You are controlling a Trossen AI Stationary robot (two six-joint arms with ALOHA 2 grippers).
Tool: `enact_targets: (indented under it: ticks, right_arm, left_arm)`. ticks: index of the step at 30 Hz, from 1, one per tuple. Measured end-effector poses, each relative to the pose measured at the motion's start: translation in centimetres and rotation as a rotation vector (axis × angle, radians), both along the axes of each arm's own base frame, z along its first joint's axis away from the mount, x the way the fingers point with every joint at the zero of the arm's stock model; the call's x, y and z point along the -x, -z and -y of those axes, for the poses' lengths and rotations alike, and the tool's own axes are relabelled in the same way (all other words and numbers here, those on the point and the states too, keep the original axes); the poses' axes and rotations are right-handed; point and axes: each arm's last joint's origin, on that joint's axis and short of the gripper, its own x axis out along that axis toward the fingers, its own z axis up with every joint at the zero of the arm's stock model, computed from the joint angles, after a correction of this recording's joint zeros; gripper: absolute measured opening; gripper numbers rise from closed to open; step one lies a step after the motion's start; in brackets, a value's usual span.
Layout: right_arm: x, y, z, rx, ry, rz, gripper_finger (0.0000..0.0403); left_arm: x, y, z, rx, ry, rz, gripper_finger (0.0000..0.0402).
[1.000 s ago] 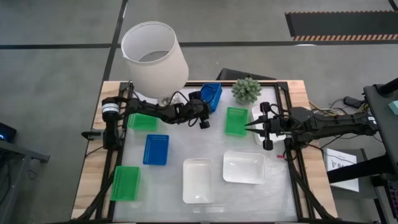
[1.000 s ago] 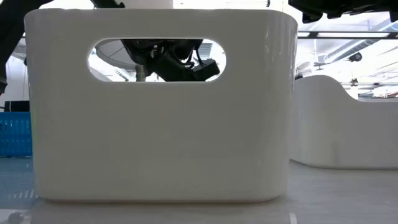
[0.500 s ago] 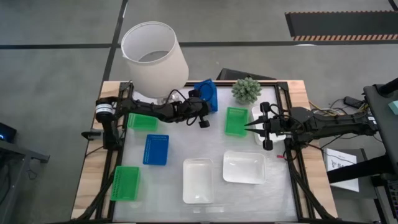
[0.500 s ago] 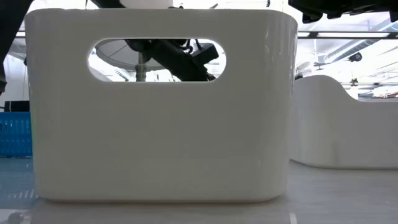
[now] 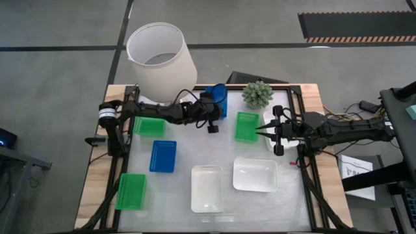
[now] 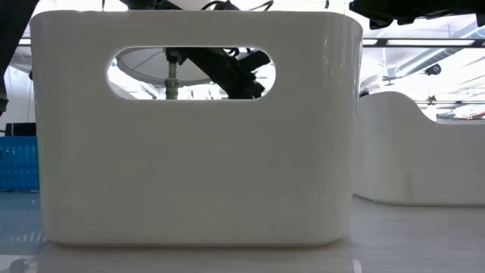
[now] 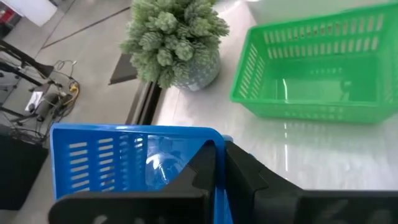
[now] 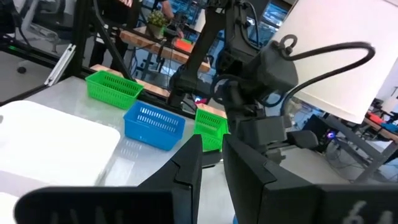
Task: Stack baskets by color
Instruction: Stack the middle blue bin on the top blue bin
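Bare concrete floor surrounds the table (image 5: 286, 201). Beside the white lampshade (image 5: 161, 60), the left gripper (image 5: 214, 112) has its jaws pinching the tilted blue basket (image 5: 219, 101), its long axis running away from the lampshade. The right gripper (image 5: 259, 132), jaws nearly together, points at the green basket (image 5: 247, 126) beyond.

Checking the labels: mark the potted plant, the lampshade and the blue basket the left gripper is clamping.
potted plant (image 5: 258, 93), high view, on its foliage.
lampshade (image 5: 170, 67), high view, on its outer wall.
blue basket (image 7: 118, 163), left wrist view, on its slotted wall.
left gripper (image 7: 219, 163), left wrist view, between the fingertips.
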Motion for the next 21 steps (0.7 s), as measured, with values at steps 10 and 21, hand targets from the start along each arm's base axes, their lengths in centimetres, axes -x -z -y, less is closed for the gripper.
enact_targets:
  ticks: [10,21]
  right_arm:
    - [0.00,0.02,0.00,0.003,-0.001,-0.002,0.0056]
    - [0.00,0.02,0.00,0.004,-0.001,-0.002,0.0057]
  left_arm:
    - [-0.16,0.38,-0.17,-0.003,-0.028,-0.013,0.0000]
    - [-0.07,0.40,-0.40,-0.014,-0.054,-0.017,0.0017]
